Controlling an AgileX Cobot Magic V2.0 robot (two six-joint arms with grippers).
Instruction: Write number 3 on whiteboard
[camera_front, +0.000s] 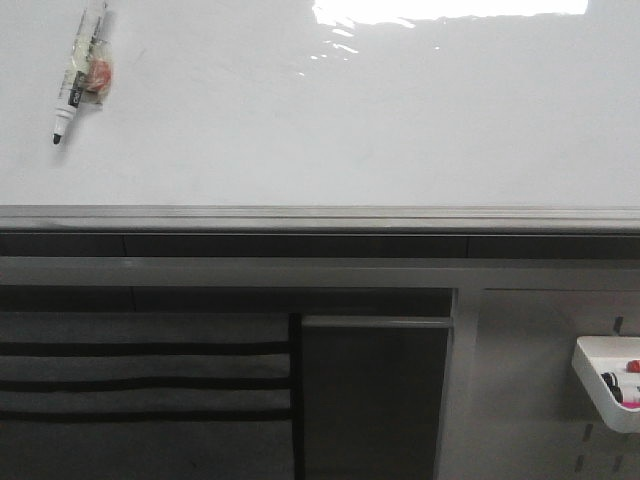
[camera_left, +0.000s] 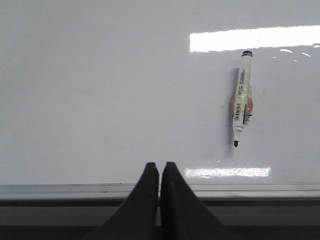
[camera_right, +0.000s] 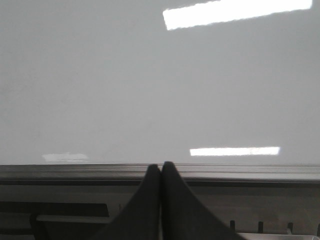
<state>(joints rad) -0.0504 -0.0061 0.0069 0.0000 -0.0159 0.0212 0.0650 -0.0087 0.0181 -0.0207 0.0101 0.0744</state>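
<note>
Whiteboard (camera_front: 330, 120) blank, no 3 yet. Marker (camera_front: 78, 75) lies uncapped on it; left claw (camera_left: 160, 172) & right claw (camera_right: 161, 172) clenched, empty (pickup pending). Next: left opens, grabs marker.

Only a marker pen (camera_front: 78, 72) lies on the whiteboard (camera_front: 350, 120) (far left corner); elsewhere its surface gives free passage.

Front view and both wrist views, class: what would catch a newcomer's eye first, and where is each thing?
The large glossy white whiteboard fills the upper front view, blank, with bright glare along its top edge. A black-tipped marker pen with a clear barrel lies at the board's upper left, tip toward the grey edge rail. In the wrist views, the left gripper and right gripper sit shut near that rail.
</note>
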